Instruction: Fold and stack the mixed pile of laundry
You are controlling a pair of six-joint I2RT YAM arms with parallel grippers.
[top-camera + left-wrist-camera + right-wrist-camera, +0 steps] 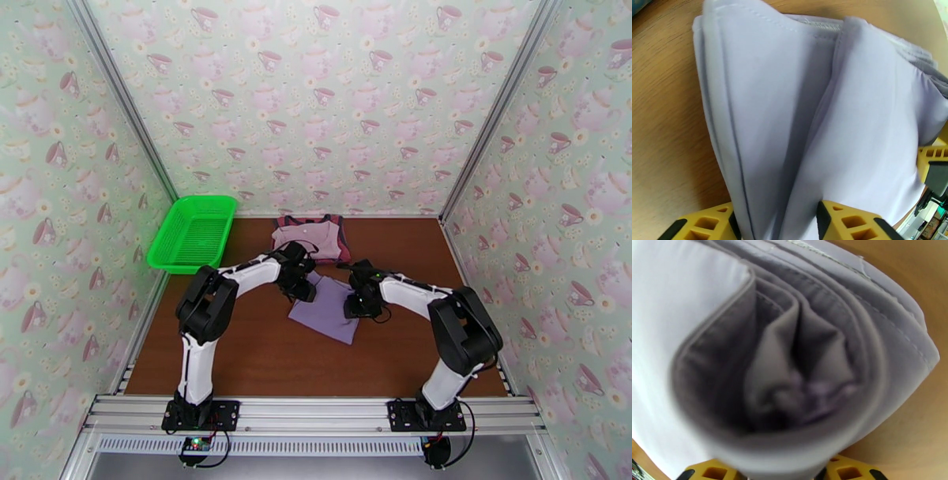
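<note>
The lavender shirt (pixel 328 316) lay folded at the middle of the table (pixel 261 355), between the two arms. The left tool (pixel 304 290) sat at its far left edge, half wide, with cloth running between its yellow fingers (pixel 847 223); I could not tell whether it pinched. The right tool (pixel 357 306) stood parted around the loose rolled fold. Behind, a pink shirt (pixel 304 237) rested on the red tank top (pixel 343 237), near a green basket (pixel 162 234).

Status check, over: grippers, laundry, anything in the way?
Left gripper, right gripper astride lavender shirt, grip unclear. Pink shirt on red tank top behind. Green basket far left, not obstructing.
</note>
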